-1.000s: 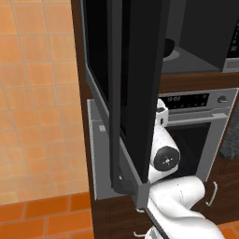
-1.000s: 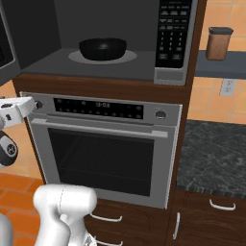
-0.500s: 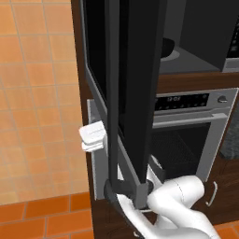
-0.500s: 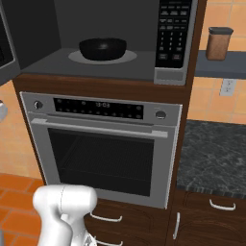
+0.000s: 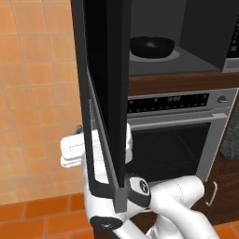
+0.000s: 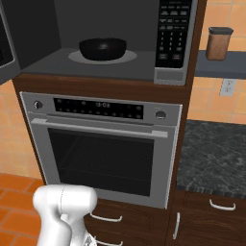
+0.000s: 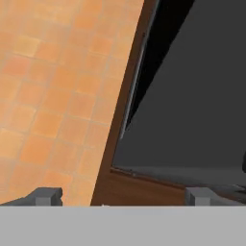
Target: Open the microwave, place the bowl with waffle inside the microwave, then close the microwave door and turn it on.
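The microwave door [image 5: 105, 93] is standing swung wide open w/ its edge toward me; a big stiff hinged panel, I'm judging it best pushed on its outer face. The bowl [image 6: 102, 48] is sitting inside the microwave [image 6: 120, 57]. My gripper [image 7: 122, 196], fingers spread & holding nothing, is hovering beside the door.
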Robot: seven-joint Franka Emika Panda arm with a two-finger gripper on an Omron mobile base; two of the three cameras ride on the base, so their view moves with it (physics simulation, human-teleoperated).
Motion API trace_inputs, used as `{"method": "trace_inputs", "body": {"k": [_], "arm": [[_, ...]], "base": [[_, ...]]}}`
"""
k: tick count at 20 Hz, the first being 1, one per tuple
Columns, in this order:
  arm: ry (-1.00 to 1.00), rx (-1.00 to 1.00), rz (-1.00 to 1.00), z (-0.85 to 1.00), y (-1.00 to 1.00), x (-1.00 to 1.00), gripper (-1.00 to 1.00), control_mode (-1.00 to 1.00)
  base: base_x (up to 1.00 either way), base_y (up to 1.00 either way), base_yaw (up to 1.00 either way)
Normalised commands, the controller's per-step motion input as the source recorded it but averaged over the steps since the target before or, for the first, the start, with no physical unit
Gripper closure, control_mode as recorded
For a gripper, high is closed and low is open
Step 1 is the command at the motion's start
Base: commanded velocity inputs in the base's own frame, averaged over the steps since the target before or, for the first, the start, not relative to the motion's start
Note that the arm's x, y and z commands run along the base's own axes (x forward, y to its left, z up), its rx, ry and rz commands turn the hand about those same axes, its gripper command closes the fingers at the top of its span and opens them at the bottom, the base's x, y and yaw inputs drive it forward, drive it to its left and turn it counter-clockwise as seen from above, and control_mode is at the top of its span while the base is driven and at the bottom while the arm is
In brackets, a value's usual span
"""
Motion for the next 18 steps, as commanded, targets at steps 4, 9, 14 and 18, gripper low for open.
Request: {"method": "trace_inputs", "body": {"k": [4,9,14,18], "arm": [[-0.19,-0.04,-0.05,-0.11,0.21,0.00,-1.00,-1.00],[-0.19,-0.02,-0.09,-0.01,0.28,-0.04,-1.00,-1.00],[-0.17,0.00,-0.31,0.13,0.32,-0.28,-1.00,-1.00],[-0.15,0.00,-0.36,0.24,0.28,-0.22,-1.00,-1.00]], "base": [[0.00,0.00,0.00],[0.00,0.00,0.00],[0.00,0.00,0.00],[0.00,0.00,0.00]]}}
